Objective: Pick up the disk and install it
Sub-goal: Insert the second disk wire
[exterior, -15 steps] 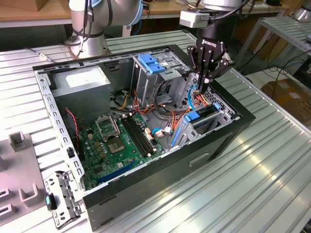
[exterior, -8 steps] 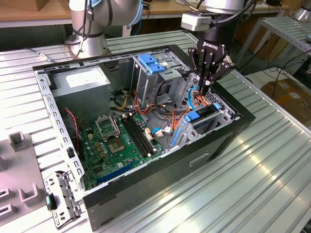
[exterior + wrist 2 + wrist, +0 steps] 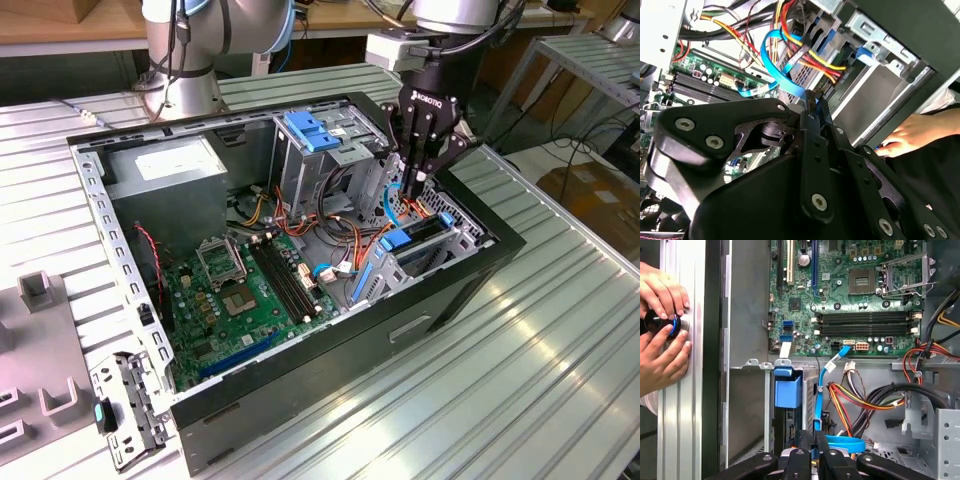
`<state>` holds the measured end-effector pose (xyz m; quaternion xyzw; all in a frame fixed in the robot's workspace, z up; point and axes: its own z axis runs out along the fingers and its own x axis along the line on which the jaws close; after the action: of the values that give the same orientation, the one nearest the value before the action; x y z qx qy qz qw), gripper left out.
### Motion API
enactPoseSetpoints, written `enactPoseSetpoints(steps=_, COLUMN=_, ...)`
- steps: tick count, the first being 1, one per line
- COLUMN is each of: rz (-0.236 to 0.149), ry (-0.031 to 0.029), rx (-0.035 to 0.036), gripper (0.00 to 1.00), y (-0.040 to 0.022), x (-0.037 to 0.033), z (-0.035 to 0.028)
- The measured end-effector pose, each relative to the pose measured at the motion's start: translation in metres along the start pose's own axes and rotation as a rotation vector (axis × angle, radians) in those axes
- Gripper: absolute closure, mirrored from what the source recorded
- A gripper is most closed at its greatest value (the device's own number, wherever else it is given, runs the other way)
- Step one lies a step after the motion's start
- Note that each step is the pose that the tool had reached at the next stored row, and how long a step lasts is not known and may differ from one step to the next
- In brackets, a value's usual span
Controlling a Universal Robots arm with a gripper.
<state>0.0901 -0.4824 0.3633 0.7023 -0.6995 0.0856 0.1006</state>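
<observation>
1. Pincer (image 3: pixel 417 186) closed, black tips pinching the blue ribbon cable between them; hangs over the drive bay, at about two o'clock of the open case (image 3: pixel 300 400) in the exterior view.
2. Disk (image 3: pixel 424 233) judged to stand on edge inside that bay, just below the tips, with a blue rail (image 3: pixel 443 214) along its edge; cannot tell how deep it sits.
3. Risk: snagging the blue ribbon cable (image 3: pixel 816 395) that is held in the tips. Any sideways drift or lift could tug its plug loose.
4. Risk: trapping the red, yellow and orange wire bundle (image 3: pixel 860 401) crowding the bay mouth between disk and cage.
5. Risk: a skewed press jamming the plastic rails in the thin sheet-metal guides, or bending them.
6. Risk: a person's hands (image 3: pixel 662 360) on a black knob (image 3: pixel 657 322) with a blue ring, close to the case wall; little room there if the arm swings.
7. Materials: ribbed aluminium desk (image 3: pixel 520 380), slick and reflective; folded grey steel cage, sharp-edged and perforated; glossy green motherboard (image 3: pixel 850 305); soft, springy cables; hard matte pincer links.
</observation>
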Motion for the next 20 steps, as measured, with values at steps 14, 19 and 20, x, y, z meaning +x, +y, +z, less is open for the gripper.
enactPoseSetpoints(steps=14, rz=-0.009, ry=-0.0366, rx=0.0032, gripper=0.84, y=0.0121, x=0.0083, z=0.0028)
enactPoseSetpoints(steps=19, rz=-0.009, ry=-0.0366, rx=0.0032, gripper=0.84, y=0.0121, x=0.0084, z=0.0028)
enactPoseSetpoints(steps=20, rz=-0.009, ry=-0.0366, rx=0.0032, gripper=0.84, y=0.0121, x=0.0084, z=0.0028)
